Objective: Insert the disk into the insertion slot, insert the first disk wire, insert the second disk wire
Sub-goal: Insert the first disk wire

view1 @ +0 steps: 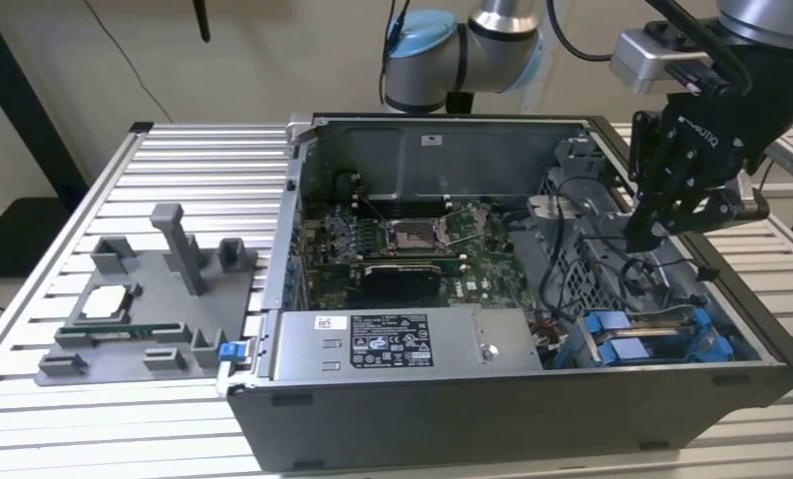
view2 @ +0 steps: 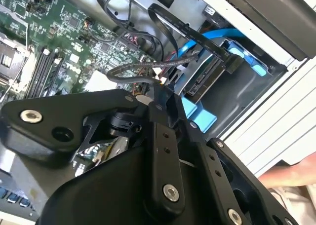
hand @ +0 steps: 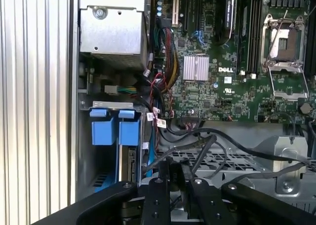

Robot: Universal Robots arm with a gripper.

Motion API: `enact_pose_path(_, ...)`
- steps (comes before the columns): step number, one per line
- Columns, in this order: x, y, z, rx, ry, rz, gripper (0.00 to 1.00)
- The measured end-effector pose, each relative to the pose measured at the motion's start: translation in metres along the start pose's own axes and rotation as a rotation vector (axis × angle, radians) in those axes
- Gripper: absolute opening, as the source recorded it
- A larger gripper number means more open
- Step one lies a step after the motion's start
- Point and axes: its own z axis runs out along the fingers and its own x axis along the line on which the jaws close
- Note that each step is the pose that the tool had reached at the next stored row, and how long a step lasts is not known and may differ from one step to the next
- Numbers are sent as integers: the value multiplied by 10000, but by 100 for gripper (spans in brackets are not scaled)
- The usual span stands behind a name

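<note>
Trouble from here would most likely come from the wire (view2: 129, 71). The fingers (view2: 163, 129) are drawn together at their tips and appear clamped on its free end. A thin black lead like that could twist or slip in the pinch, so its plug would meet the socket crooked. Its slack loops close to other leads over the cage (hand: 237, 161); a snag there could drag the end off line or tug at the board (hand: 207, 87). In the exterior view the fingers hang over the case (view1: 503, 409) near its right-hand wall.

The disk (view2: 203, 83) stands on edge inside the slot (hand: 84, 156), held in its blue carrier at the case's near corner on the exterior view's right. A black plug (view2: 232, 63) on a black cable lies at the disk's end; I cannot tell whether it is fully home.

Counted: one arm, one disk, one slot and one case. Two blue tabs (hand: 116, 126) sit side by side in the first wrist view. One box (view1: 396, 344) carries a sticker. One grey tray (view1: 117, 364) rests on the slatted surface (view1: 104, 419). At least three black leads cross the cage.
</note>
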Motion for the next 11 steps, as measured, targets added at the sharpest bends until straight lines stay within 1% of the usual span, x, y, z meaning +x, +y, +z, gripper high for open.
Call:
enact_pose_path(7,1,0,9,9,33,0,0)
enact_pose_path(11,1,1,10,9,32,1,0)
